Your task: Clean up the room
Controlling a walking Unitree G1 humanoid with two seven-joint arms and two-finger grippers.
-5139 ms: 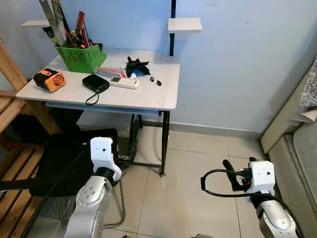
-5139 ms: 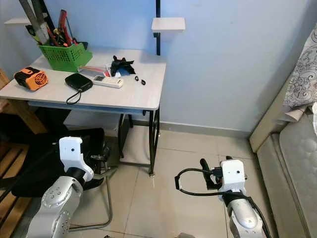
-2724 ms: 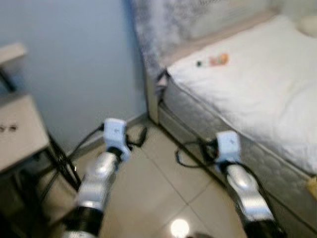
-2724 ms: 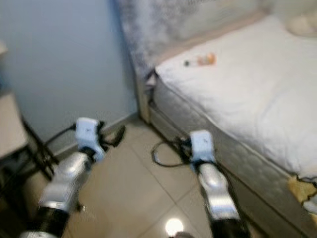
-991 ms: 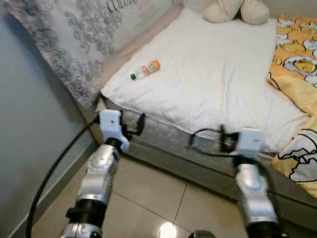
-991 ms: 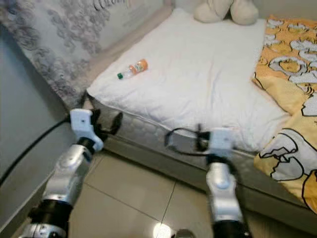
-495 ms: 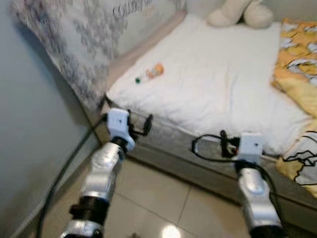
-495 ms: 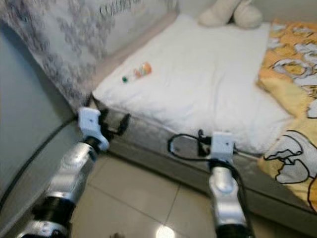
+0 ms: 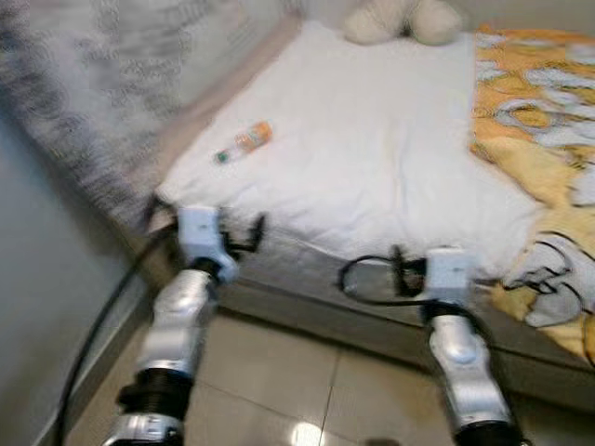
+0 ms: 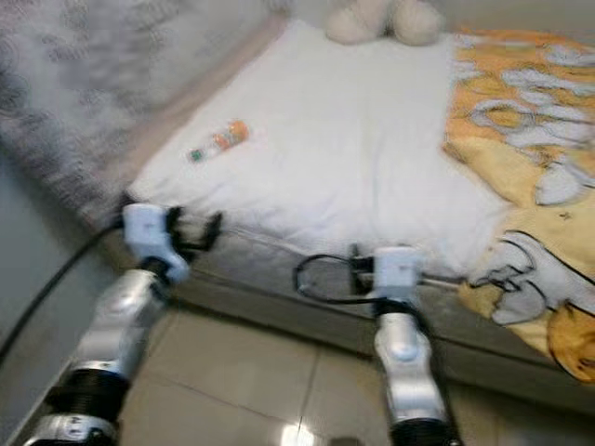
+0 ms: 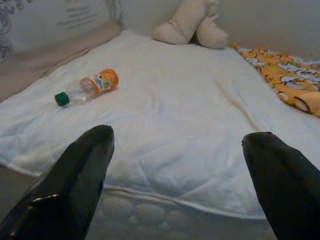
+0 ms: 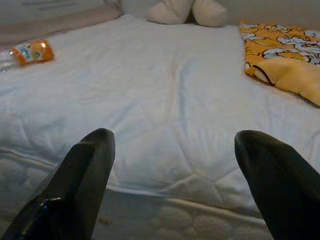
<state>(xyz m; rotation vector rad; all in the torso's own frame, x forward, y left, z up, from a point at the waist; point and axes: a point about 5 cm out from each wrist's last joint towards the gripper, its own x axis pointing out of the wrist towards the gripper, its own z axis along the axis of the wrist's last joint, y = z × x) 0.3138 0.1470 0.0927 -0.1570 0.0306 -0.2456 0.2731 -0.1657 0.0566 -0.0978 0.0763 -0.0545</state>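
White bedsheet [image 9: 390, 158] carries a small plastic bottle [image 9: 243, 142] with an orange label and green cap, lying on its side near the bed's left edge. Left gripper [image 11: 180, 165] and right gripper [image 12: 177, 165] hover before the mattress, both spread wide, empty.

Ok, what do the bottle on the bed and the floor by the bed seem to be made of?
Bottle: probably clear plastic, see-through near the green cap, with an orange printed label. Floor: glossy beige tiles, likely ceramic, going by the grout lines and a bright light reflection.
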